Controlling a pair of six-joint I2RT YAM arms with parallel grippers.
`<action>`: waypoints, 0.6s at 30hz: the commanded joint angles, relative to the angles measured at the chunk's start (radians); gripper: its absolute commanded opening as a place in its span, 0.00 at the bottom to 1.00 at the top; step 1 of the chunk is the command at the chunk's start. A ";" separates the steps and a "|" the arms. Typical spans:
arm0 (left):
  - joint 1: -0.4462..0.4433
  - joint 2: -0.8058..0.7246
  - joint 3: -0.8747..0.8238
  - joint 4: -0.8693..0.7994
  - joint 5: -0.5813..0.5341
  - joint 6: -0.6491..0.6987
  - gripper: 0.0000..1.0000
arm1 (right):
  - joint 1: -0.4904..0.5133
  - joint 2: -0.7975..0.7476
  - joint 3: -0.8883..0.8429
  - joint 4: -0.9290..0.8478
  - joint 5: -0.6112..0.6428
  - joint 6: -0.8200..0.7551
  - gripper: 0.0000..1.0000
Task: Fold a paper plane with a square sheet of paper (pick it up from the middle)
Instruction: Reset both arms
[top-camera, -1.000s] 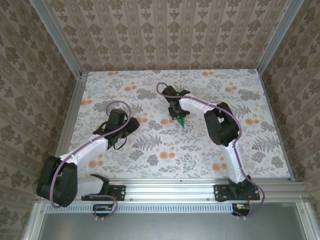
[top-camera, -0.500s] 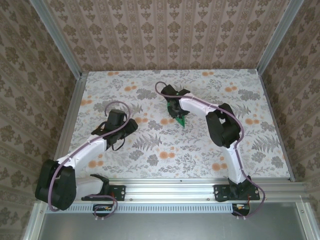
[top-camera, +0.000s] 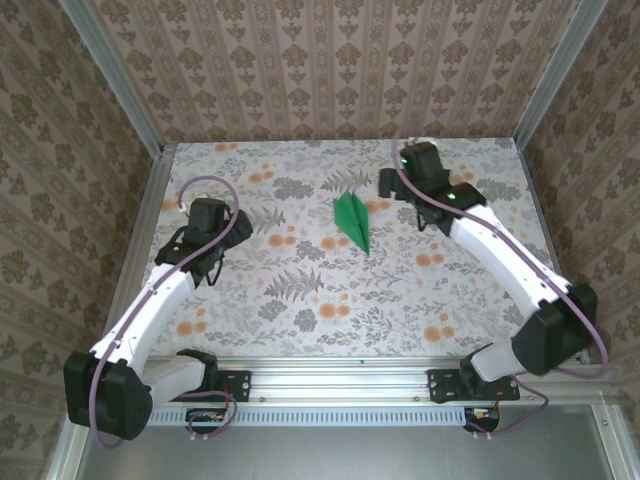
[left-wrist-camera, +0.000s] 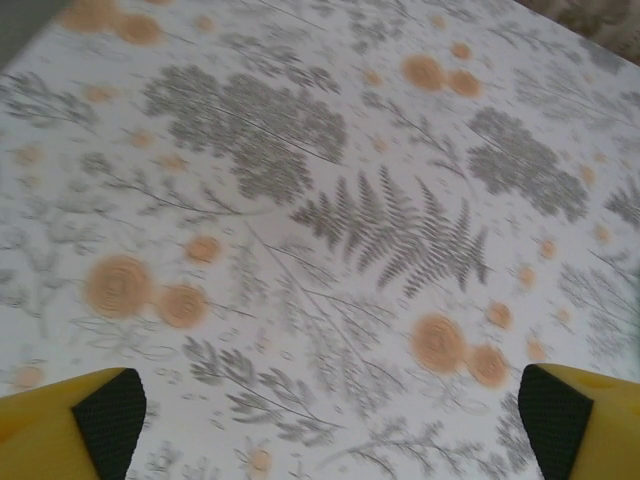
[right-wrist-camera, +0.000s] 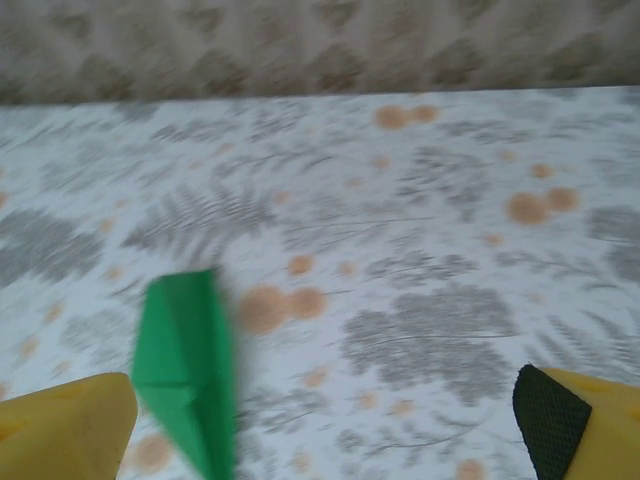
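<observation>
The paper plane (top-camera: 353, 222), a narrow bright-green dart with a centre crease, lies flat on the flowered table (top-camera: 300, 300) at its middle back, pointing toward the near right. Nothing touches it. My right gripper (top-camera: 410, 175) hovers to the right of it, jaws wide open and empty. In the right wrist view the paper plane (right-wrist-camera: 185, 370) sits at the lower left, just inside the left finger, with the right gripper (right-wrist-camera: 325, 425) open over bare table. Off to the left my left gripper (top-camera: 203, 222) is well away from the plane; the left wrist view shows the left gripper (left-wrist-camera: 330, 420) open above the tablecloth.
Patterned walls and aluminium posts (top-camera: 110, 75) close the table in on three sides. A metal rail (top-camera: 340, 375) runs along the near edge by the arm bases.
My right gripper let go of the green paper, opened and swung back to the right. The left arm pulled back to the left and opened. The plane now lies alone on the table.
</observation>
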 joint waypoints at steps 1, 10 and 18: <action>0.037 -0.014 -0.032 0.073 -0.111 0.190 1.00 | -0.077 -0.074 -0.159 0.137 0.102 -0.018 1.00; 0.111 0.022 -0.231 0.445 -0.222 0.416 1.00 | -0.337 -0.177 -0.604 0.487 0.116 0.068 1.00; 0.168 0.037 -0.414 0.773 -0.048 0.579 1.00 | -0.364 -0.084 -0.795 0.892 0.033 -0.109 1.00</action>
